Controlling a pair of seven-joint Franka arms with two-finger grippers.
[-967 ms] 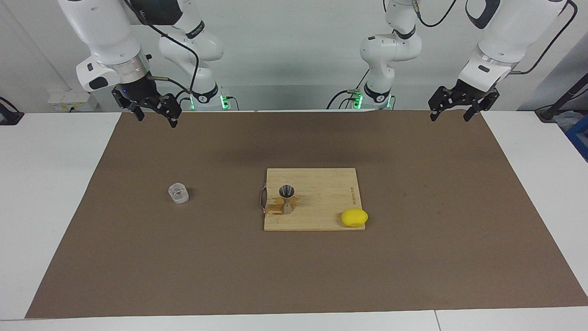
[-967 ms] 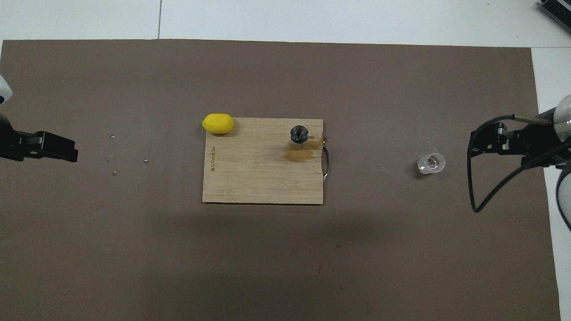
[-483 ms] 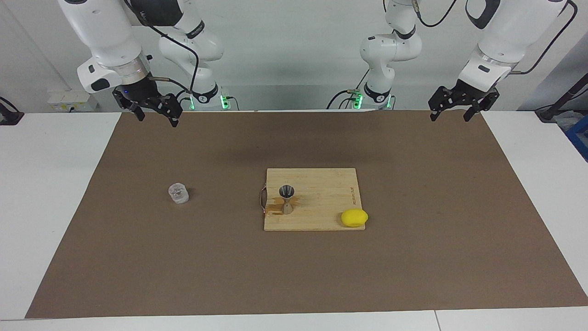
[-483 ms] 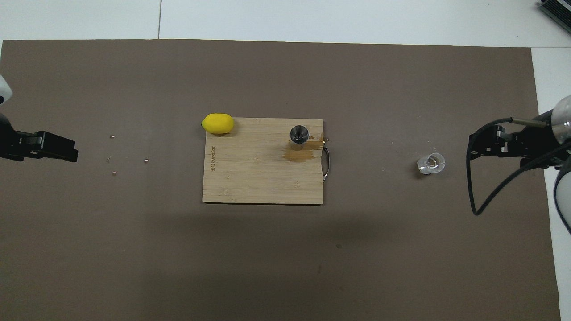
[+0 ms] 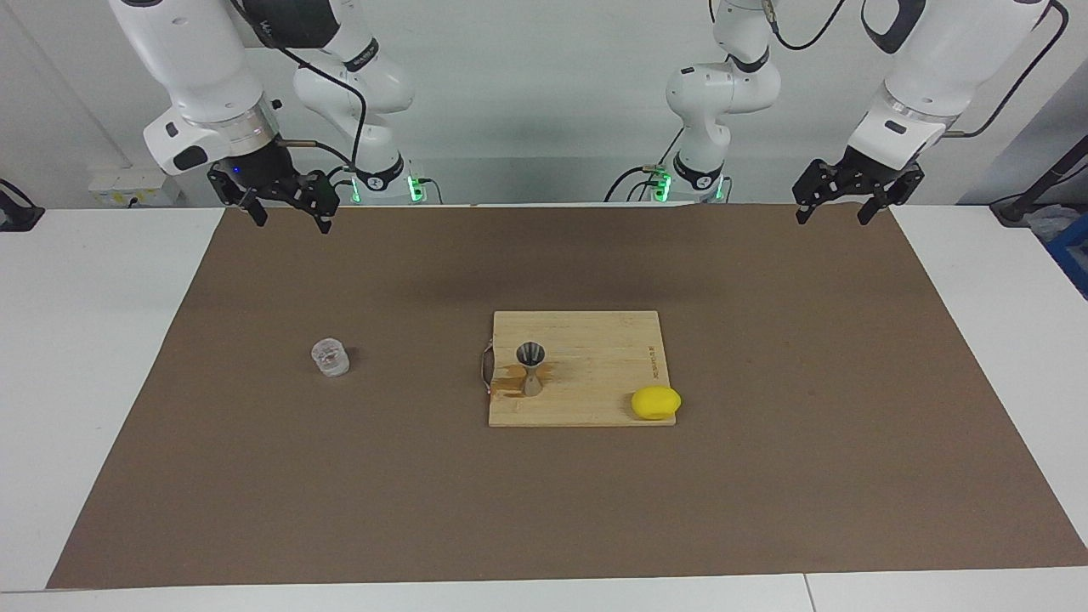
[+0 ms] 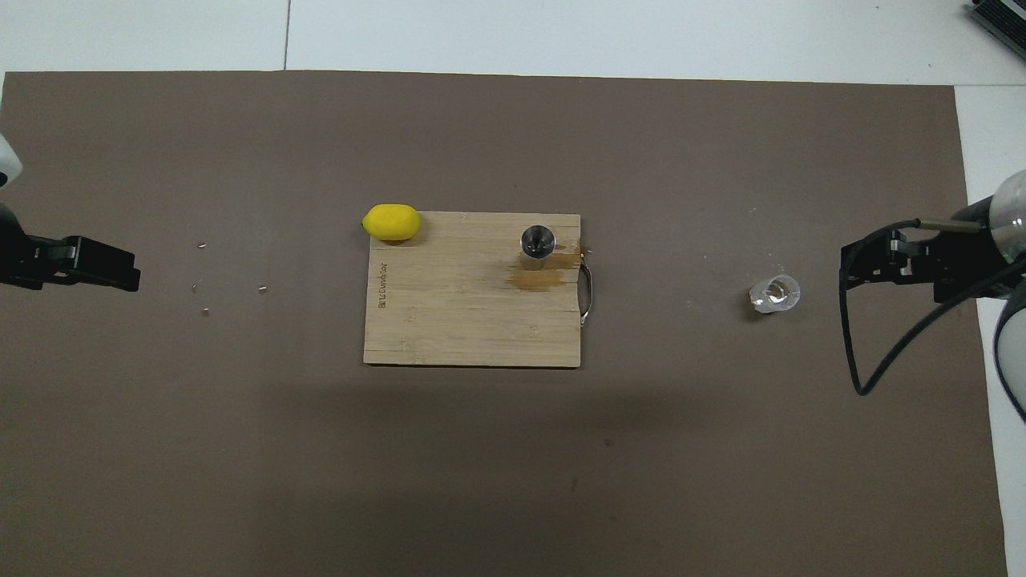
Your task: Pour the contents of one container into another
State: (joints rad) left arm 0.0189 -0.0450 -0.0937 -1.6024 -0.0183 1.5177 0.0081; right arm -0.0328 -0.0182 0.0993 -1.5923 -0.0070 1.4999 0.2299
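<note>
Upright on the brown mat (image 5: 544,510), the clear glass cup (image 5: 330,357) stands alone toward the right arm's end of the table, mouth up, its axis vertical. Well apart from it, the silver jigger (image 5: 531,367) also stands upright on its lower cone, open cone up, on the wooden cutting board (image 5: 595,340) at the mat's middle. It sits near the board's edge that carries a metal handle (image 5: 485,371), the edge turned toward the cup. A brownish wet stain (image 6: 539,278) marks the wood at the jigger's foot. A yellow lemon (image 5: 655,402) lies on its side at the board's corner farthest from the robots, toward the left arm's end, overhanging the edge slightly.

The mat covers most of a white table (image 5: 85,340); a pale wall rises at the robots' end. A few tiny specks (image 6: 204,280) lie on the mat toward the left arm's end; what they are cannot be told. Whether the cup holds anything is hard to make out.

The right gripper (image 5: 289,212) hangs over the middle of the mat's edge at its own end, fingers spread, holding nothing. The left gripper (image 5: 831,211) waits over the middle of the mat's edge at its own end, fingers likewise spread and empty. From overhead, both arms are cut off by the picture's sides.
</note>
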